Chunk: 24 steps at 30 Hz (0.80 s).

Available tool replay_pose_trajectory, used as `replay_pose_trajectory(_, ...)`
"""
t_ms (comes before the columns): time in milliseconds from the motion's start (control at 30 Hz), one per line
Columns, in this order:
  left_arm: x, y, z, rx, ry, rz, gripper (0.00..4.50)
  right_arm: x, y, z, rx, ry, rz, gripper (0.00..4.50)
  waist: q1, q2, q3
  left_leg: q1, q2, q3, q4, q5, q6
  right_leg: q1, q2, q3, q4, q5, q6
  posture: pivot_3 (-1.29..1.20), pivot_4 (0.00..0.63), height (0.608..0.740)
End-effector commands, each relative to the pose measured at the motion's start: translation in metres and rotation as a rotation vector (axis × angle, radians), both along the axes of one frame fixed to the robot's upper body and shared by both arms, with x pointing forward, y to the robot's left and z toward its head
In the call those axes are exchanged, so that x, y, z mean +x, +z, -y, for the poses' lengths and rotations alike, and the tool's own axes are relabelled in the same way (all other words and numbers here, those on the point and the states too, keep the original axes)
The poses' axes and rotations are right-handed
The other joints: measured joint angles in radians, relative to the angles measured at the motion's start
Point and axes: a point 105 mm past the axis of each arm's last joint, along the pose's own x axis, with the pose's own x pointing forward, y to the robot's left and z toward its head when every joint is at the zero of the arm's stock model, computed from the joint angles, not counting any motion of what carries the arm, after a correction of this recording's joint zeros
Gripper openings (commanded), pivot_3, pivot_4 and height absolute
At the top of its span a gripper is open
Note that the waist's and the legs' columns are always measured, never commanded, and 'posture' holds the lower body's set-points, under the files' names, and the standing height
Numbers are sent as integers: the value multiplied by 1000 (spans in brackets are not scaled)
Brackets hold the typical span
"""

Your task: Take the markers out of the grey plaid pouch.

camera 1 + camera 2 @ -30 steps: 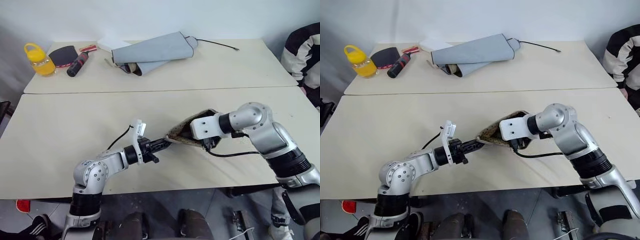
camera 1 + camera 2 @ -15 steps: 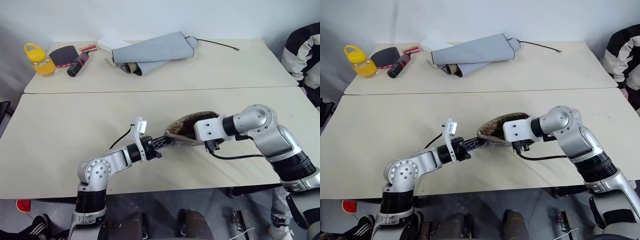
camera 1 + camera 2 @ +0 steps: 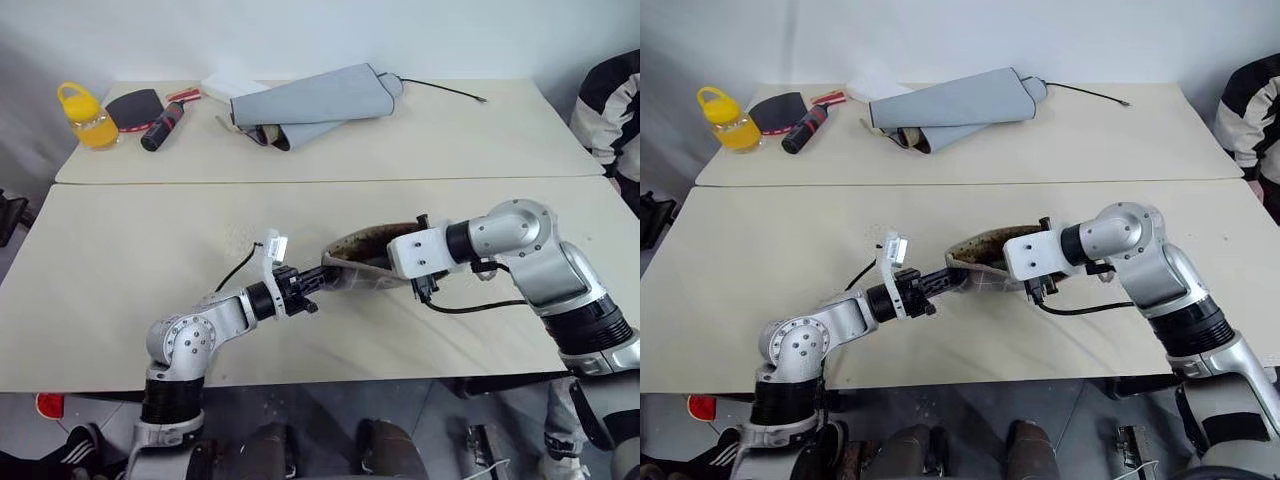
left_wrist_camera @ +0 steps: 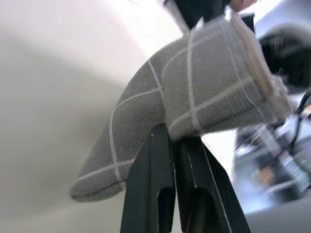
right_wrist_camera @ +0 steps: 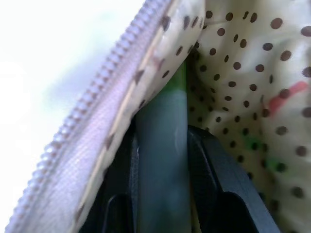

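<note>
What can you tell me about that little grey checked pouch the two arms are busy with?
The grey plaid pouch is woven grey fabric with thin white grid lines. Unzipped, it shows a cream lining with brown dots. It is held above the near table. The left tool is shut on one end; the right tool, inside its mouth, grips a green marker.

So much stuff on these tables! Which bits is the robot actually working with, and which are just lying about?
In use:
grey plaid pouch
green marker
left gripper
right gripper

Lying about:
yellow bottle
red-and-black paddle
folded grey fabric
black cable
</note>
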Motion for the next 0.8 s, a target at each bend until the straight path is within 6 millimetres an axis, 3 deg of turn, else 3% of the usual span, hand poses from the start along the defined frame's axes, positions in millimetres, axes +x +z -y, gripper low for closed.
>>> replay_pose_trajectory(33,-2,-7,6,106,-20,153,0,15,30,2,31,-19,156,1051,-3,1,0,0,0,1,-1,0,0,0,0,1,-1,0,0,0,150,740)
replay_pose_trajectory(333,20,14,-9,58,107,310,0,13,24,6,44,-7,109,1051,3,1,0,0,1,0,-3,0,0,0,0,-1,-2,0,0,0,150,740)
replay_pose_trajectory(500,29,31,-28,91,163,427,0,-2,52,1,274,9,3,1051,4,0,0,0,1,-1,-2,1,0,0,0,-1,-1,0,0,0,150,740)
replay_pose_trajectory(800,39,45,-53,79,275,474,0,-6,64,4,414,-24,-51,1051,5,0,0,0,0,-1,-3,1,1,0,-1,-2,-1,0,0,0,150,740)
